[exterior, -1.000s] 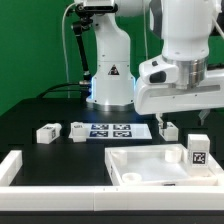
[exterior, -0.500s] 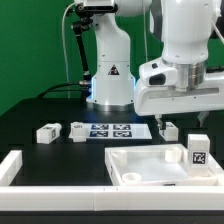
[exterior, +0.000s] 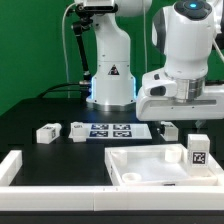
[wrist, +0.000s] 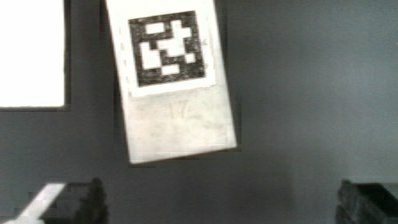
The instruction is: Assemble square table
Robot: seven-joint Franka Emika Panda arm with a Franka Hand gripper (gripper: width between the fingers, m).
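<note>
The white square tabletop (exterior: 150,166) lies at the front on the exterior view's right, rim up. One tagged leg (exterior: 198,151) stands upright in its near right corner. Two loose legs (exterior: 47,132) (exterior: 78,130) lie to the exterior view's left of the marker board (exterior: 112,130). A fourth leg (exterior: 168,130) lies just right of that board, and in the wrist view (wrist: 175,85) it shows its tag. My gripper (exterior: 178,118) hangs above this leg, open and empty. In the wrist view the gripper (wrist: 222,200) is clear of the leg, with both fingertips (wrist: 71,202) dark and wide apart.
Long white fence bars run along the front (exterior: 110,200) and the exterior view's left (exterior: 10,168). The robot's base (exterior: 108,75) stands at the back. A flat white patch (wrist: 32,55) shows beside the leg in the wrist view; I cannot tell what it is.
The arm has come down and swung a little, so the gripper is lower above the leg beside the marker board. The parts have not moved.
</note>
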